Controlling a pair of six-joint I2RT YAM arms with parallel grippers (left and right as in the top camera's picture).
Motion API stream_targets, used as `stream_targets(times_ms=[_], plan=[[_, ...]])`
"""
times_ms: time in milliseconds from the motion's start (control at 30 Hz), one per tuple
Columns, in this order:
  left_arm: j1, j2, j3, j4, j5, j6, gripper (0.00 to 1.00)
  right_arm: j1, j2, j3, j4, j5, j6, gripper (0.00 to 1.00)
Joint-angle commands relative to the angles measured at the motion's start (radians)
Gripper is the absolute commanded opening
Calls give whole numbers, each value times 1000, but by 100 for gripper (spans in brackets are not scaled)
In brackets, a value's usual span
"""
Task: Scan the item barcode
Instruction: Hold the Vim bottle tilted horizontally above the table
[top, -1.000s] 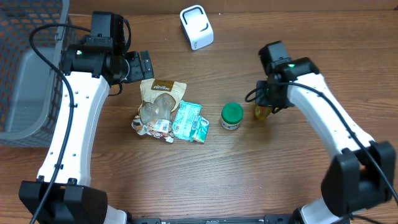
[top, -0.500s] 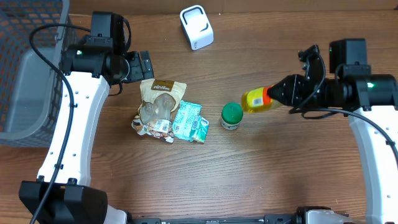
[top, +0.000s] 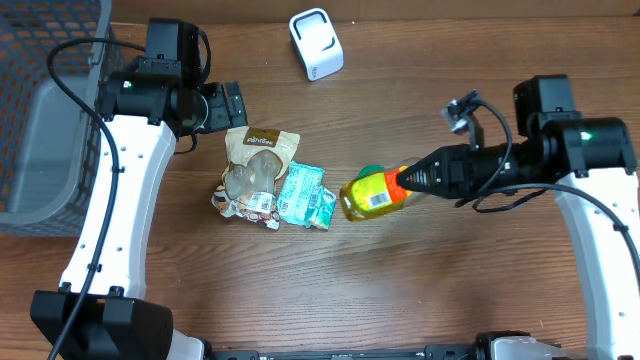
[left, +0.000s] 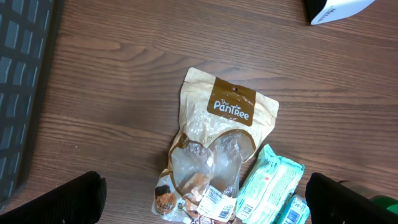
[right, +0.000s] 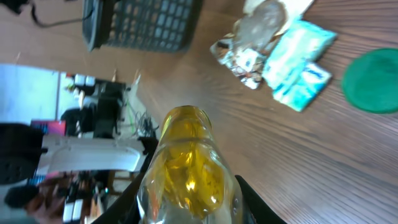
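My right gripper (top: 408, 180) is shut on a small bottle of yellow liquid (top: 372, 195) and holds it on its side above the table, base toward the left. A white label with a barcode faces up on its side. In the right wrist view the bottle (right: 186, 168) fills the space between my two black fingers (right: 249, 202). The white barcode scanner (top: 316, 43) stands at the back of the table, well away from the bottle. My left gripper (top: 228, 103) hangs open over a tan PanTree snack bag (left: 217, 137) with nothing in it.
A green-lidded jar (right: 373, 81) stands under the bottle, mostly hidden from overhead. Teal packets (top: 306, 196) lie beside the snack bag (top: 255, 160). A dark mesh basket (top: 45, 110) fills the left edge. The scanner's corner (left: 336, 7) shows in the left wrist view.
My right arm lifted the bottle off the table, tipped it sideways and carried it left over the green-lidded jar. The left arm has not moved.
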Motion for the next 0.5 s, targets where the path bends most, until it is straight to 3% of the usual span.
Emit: stream_targets(times_ms=[0,467], plan=[[-2,3,9,4,7,-6,100,34,-11,22,0,-76,-29,19],[-2,3,9,4,7,-6,100,54,-11,22,-4,-86,-18,18]])
